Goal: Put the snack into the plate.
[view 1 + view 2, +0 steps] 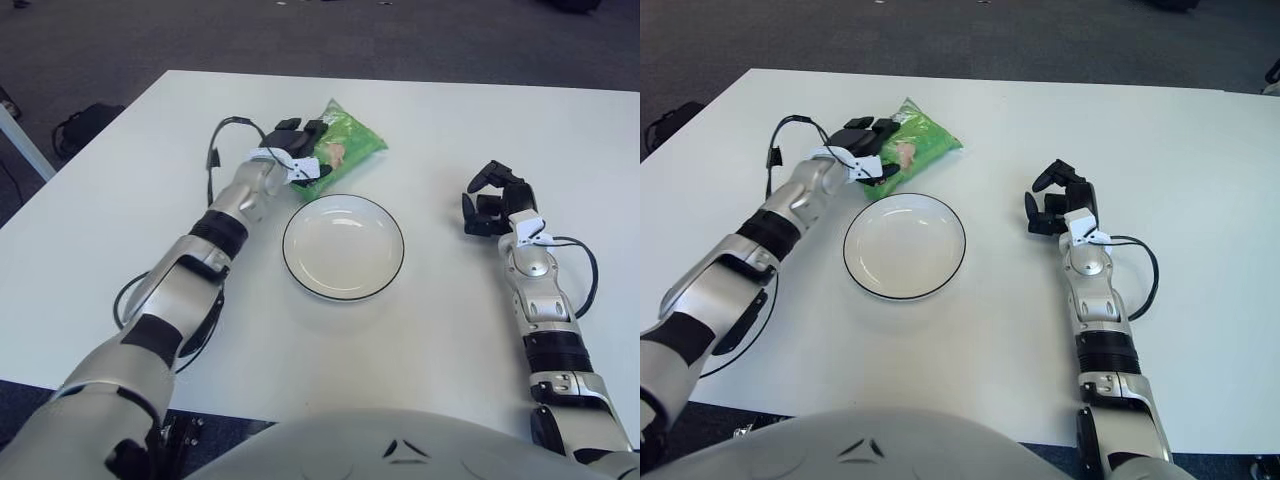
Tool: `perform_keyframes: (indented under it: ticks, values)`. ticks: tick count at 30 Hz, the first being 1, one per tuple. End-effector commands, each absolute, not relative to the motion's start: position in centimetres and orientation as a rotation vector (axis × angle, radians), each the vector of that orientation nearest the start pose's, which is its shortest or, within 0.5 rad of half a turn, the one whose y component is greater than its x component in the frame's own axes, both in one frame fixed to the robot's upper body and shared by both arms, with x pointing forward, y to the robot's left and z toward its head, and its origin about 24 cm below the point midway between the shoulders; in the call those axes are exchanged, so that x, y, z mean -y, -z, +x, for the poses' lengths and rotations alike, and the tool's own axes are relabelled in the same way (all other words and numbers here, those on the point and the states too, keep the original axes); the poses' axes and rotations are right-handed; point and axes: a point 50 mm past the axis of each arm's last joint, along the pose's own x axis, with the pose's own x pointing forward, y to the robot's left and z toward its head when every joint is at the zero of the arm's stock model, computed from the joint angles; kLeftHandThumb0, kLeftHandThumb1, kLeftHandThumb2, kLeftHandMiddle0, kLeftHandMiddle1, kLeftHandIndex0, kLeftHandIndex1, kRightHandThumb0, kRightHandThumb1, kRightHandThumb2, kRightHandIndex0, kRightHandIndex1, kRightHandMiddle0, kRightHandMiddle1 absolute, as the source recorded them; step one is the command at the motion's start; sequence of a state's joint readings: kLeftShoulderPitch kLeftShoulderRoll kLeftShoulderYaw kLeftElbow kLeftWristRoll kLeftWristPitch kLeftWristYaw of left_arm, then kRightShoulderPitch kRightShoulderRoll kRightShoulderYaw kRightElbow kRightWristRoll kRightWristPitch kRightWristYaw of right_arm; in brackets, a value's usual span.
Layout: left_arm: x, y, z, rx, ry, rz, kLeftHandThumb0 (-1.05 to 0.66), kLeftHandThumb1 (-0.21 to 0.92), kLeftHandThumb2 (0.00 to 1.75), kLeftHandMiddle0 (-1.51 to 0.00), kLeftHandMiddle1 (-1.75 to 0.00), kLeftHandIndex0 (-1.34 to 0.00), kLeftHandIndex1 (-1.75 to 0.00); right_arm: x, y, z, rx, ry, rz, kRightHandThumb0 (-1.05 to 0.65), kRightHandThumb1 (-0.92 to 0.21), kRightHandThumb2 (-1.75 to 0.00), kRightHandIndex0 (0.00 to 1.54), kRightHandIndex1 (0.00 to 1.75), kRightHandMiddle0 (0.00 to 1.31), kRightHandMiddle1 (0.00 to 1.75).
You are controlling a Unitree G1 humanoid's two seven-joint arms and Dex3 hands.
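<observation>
Green snack bag (345,146) behind empty plate (343,247)

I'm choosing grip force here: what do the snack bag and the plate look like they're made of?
The snack bag, under the left hand: thin glossy green plastic film, going by its crinkled, shiny surface. The plate: probably glazed ceramic, possibly melamine; smooth white, dark rim line, soft highlights. The right hand shows right of the plate, curled, holding nothing.

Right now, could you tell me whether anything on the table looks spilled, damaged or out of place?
Nothing stands out. The green snack bag looks intact under the left hand, behind the empty plate. The right hand shows to the plate's right.
</observation>
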State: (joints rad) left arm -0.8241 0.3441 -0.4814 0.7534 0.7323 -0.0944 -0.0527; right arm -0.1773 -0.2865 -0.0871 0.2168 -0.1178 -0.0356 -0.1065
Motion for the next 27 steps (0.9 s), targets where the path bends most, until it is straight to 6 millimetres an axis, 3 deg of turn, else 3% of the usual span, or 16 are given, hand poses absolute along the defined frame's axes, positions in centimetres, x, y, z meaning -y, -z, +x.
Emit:
perform_keyframes:
  ticks: [1, 14, 27]
  values:
    - [-14.0, -9.2, 37.8, 0.132, 0.408, 1.432, -1.0, 0.92, 0.92, -0.03, -0.2, 0.0, -0.6, 22.7, -2.2, 27.0, -0.171, 0.162, -0.419, -0.51, -0.25, -1.4, 1.33, 1.75, 0.67, 1.75]
    - [-18.0, -9.5, 36.8, 0.246, 0.441, 1.603, -0.94, 0.92, 0.94, 0.0, -0.43, 0.0, -0.71, 22.5, -2.5, 26.9, -0.181, 0.169, -0.442, -0.52, -0.24, -1.42, 1.32, 1.75, 0.68, 1.75]
    - [-19.7, -10.9, 34.7, 0.394, 0.529, 1.701, -0.82, 0.92, 0.91, -0.02, -0.51, 0.0, -0.83, 22.5, -2.5, 26.8, -0.182, 0.161, -0.445, -0.52, -0.23, -1.43, 1.33, 1.75, 0.69, 1.75]
